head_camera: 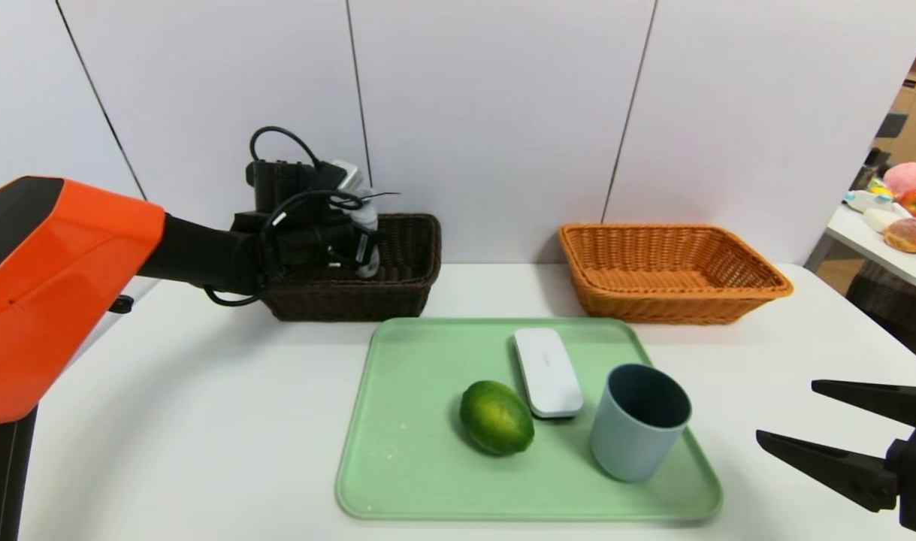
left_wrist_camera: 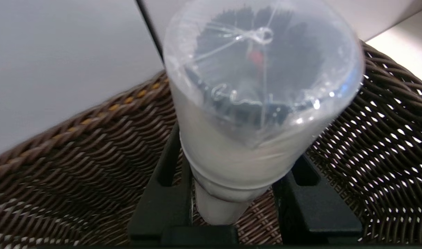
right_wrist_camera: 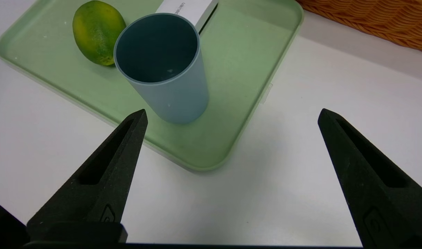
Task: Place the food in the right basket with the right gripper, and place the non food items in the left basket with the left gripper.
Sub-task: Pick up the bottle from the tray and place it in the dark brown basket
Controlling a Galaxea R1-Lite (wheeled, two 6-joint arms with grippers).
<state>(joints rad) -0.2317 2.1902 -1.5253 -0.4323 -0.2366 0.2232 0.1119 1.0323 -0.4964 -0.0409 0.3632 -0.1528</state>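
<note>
Leftmost, the left gripper (head_camera: 364, 244) reaches over the dark brown left basket (head_camera: 409, 282), at about ten o'clock from the green tray (head_camera: 397, 451). Its fingers are clamped on a small clear bottle (left_wrist_camera: 252, 114), which is held over the basket's inside; whether the bottle touches the weave cannot be told.

Next, on the white table (head_camera: 202, 421), the tray lies at the centre. On it the lime (head_camera: 496, 417) sits near the middle. Just at its one o'clock lies the flat white case (head_camera: 547, 371), so close that touching cannot be ruled out. At three o'clock from the lime stands the grey-blue cup (head_camera: 638, 421), upright, mouth open upward, close to the case.

Farther back, at one o'clock from the tray, the orange-tan right basket (head_camera: 672, 272) rests on the table.

Rightmost, the right gripper (right_wrist_camera: 231, 116) hangs above bare table at four o'clock from the tray, its two black fingers spread wide, holding nothing, pointed toward the cup.
</note>
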